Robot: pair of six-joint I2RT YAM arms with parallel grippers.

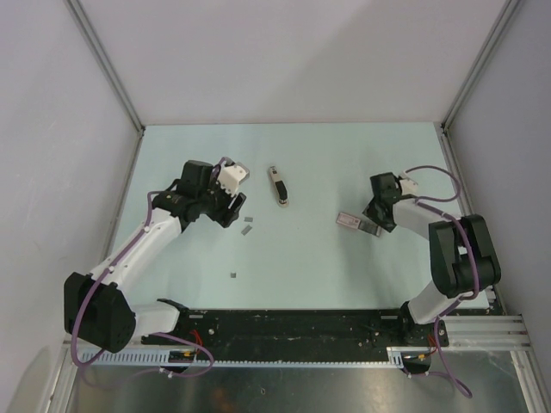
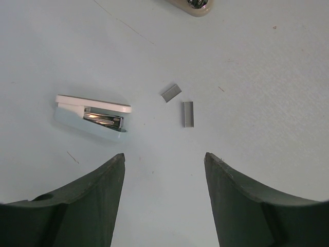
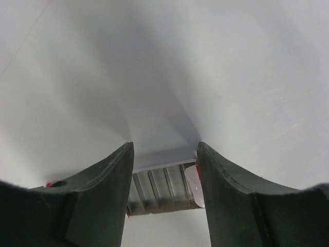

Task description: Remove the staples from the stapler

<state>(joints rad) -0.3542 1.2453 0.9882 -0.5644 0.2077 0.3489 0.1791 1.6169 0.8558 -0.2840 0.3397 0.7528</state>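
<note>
The stapler [image 1: 277, 185], a slim curved beige bar with dark parts, lies on the table left of centre; only its end [image 2: 195, 5] shows in the left wrist view. Two short staple strips [image 1: 248, 222] [image 2: 171, 92] [image 2: 188, 113] lie in front of my left gripper [image 1: 231, 217] [image 2: 164, 157], which is open and holds nothing. A third strip [image 1: 233, 275] lies nearer the arm bases. My right gripper [image 1: 372, 225] [image 3: 164, 146] has both fingers against the sides of a small staple box [image 1: 348, 220] [image 3: 162, 188] with ridged metal strips inside.
A small white and pale blue stapler [image 2: 92, 116] with shiny metal inside lies on the table left of my left fingers; my left arm hides it from above. Grey walls [image 1: 284, 60] close the back and sides. A black rail [image 1: 293, 331] runs along the near edge.
</note>
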